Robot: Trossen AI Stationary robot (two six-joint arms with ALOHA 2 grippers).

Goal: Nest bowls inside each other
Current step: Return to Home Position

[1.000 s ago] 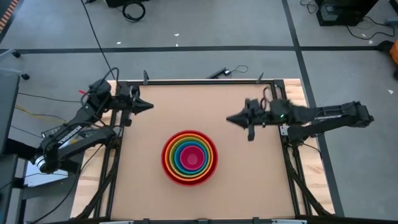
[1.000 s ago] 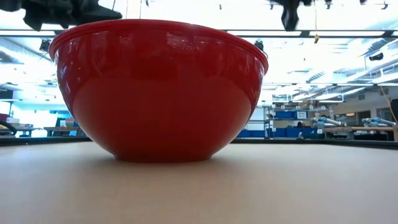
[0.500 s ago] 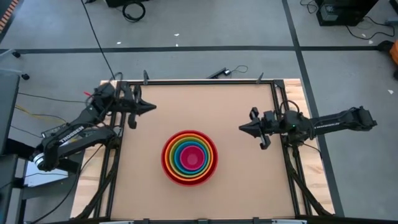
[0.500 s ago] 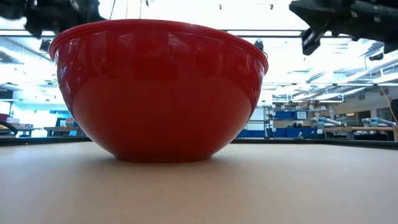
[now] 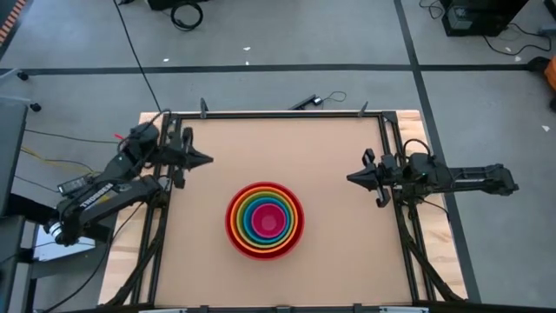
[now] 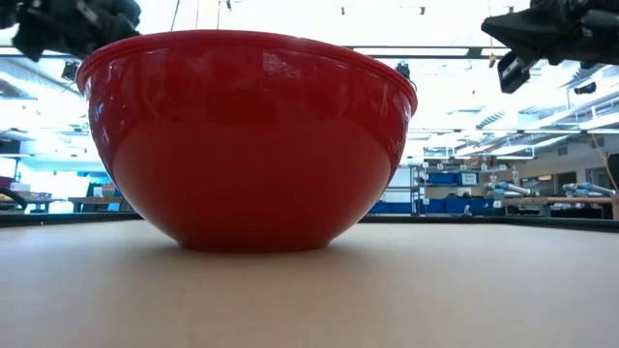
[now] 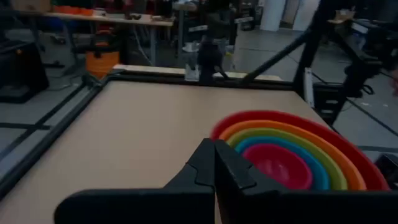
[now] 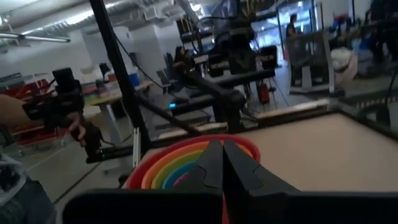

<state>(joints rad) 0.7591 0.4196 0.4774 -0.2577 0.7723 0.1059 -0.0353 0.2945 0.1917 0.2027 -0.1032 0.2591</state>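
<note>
The bowls (image 5: 265,220) stand nested in one stack at the table's middle: red outermost, then orange, lime green, blue, and pink innermost. The red bowl (image 6: 247,140) rests on its base on the tabletop. My left gripper (image 5: 207,159) hovers shut near the table's left edge, pointing level toward the stack (image 7: 298,155). My right gripper (image 5: 351,178) hovers shut near the right edge, also pointing level toward the stack (image 8: 180,162). In their wrist views both grippers (image 7: 214,146) (image 8: 222,146) hold nothing and are well clear of the bowls.
Bare tan tabletop (image 5: 287,143) lies all around the stack. Black frame rails (image 5: 282,114) run along the table's far, left and right edges. A person's hand (image 8: 11,115) shows in the room beyond the table.
My right gripper has drawn back from over the table toward the right edge and come down, staying shut. My left gripper has shifted a little toward the near edge and rolled slightly. The bowls have stayed put.
</note>
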